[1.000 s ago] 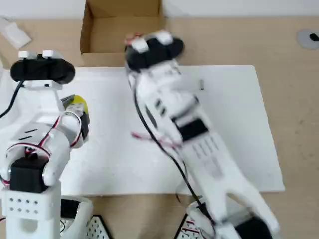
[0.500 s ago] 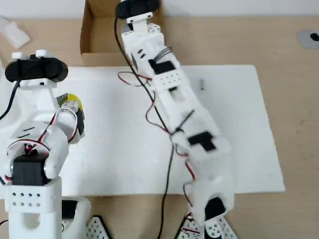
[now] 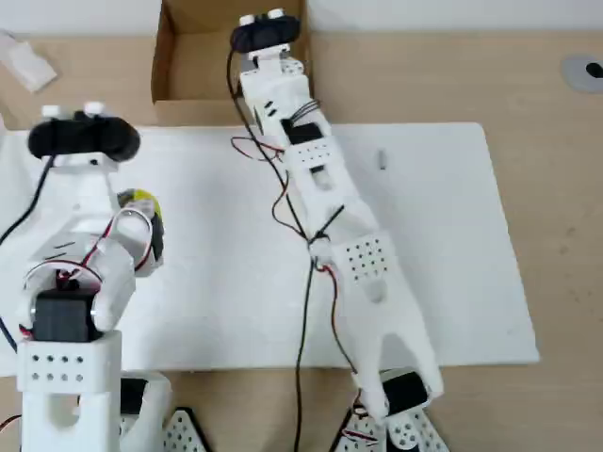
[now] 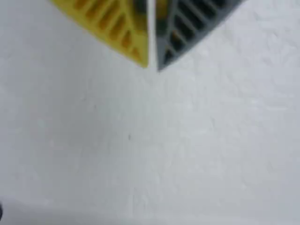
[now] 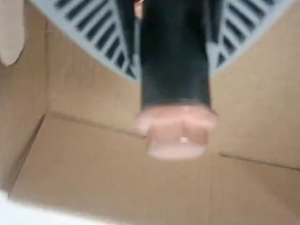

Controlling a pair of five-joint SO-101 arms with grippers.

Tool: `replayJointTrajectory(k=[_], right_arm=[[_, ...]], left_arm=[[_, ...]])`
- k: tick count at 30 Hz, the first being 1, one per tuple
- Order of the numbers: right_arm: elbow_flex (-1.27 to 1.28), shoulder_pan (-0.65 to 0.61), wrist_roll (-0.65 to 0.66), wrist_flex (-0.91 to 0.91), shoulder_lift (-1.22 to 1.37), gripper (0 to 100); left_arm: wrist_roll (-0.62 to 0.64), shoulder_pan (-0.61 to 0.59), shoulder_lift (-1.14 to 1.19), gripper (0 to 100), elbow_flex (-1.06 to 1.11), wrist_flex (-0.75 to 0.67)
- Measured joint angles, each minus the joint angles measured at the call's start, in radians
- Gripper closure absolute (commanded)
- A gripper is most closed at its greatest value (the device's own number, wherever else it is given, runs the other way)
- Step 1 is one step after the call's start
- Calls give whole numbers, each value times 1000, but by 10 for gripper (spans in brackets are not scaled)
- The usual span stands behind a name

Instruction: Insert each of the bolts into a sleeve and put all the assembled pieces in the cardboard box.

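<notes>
Lying on the tan table [image 3: 556, 188], a white board [image 3: 433, 245] underlies the closed left pincer [image 4: 152, 61]; right pincer [image 5: 174, 75] clamps a sleeve [image 5: 174, 51].

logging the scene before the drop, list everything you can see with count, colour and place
brown cardboard box: one, brown, open, at the table's far edge beyond the board
black cylindrical sleeve with a pink bolt in it: one, black with a pink head showing, held above the box floor
white foam board: one, white, flat on the table under both arms
light wooden table: one, tan
small dark piece: one, grey, on the board; too small to identify
white object: one, far corner on the left arm's side
grey round disc: one, far corner on the right arm's side
left gripper: yellow and grey fingers, closed, over the board
right gripper: grey fingers, clamped on the sleeve
</notes>
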Motion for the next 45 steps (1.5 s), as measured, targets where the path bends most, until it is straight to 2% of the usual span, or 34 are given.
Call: replayJointTrajectory(k=[6,12,16,25,28,32,33,34,38,45], right_arm=[[-92,0,44,0,95,959],[-130,0,44,107,103,718],[-153,0,41,167,103,651],[-353,0,43,388,103,663],[-486,0,43,542,103,754],[-566,0,-3,761,92,978],[-566,0,-8,813,87,993],[-566,0,-12,865,77,970],[-568,0,-15,1053,-12,989],[-568,-6,-15,1428,-193,988]], left_arm=[[-6,0,0,994,14,0],[-6,0,0,994,32,-44],[-6,0,0,994,35,-55],[-6,0,0,994,35,-55],[-6,0,0,994,35,-55],[-6,0,0,994,35,-55],[-6,0,0,994,35,-55],[-6,0,0,994,35,-55],[-6,-2,-49,994,49,-55],[-6,-2,-285,995,175,-55]])
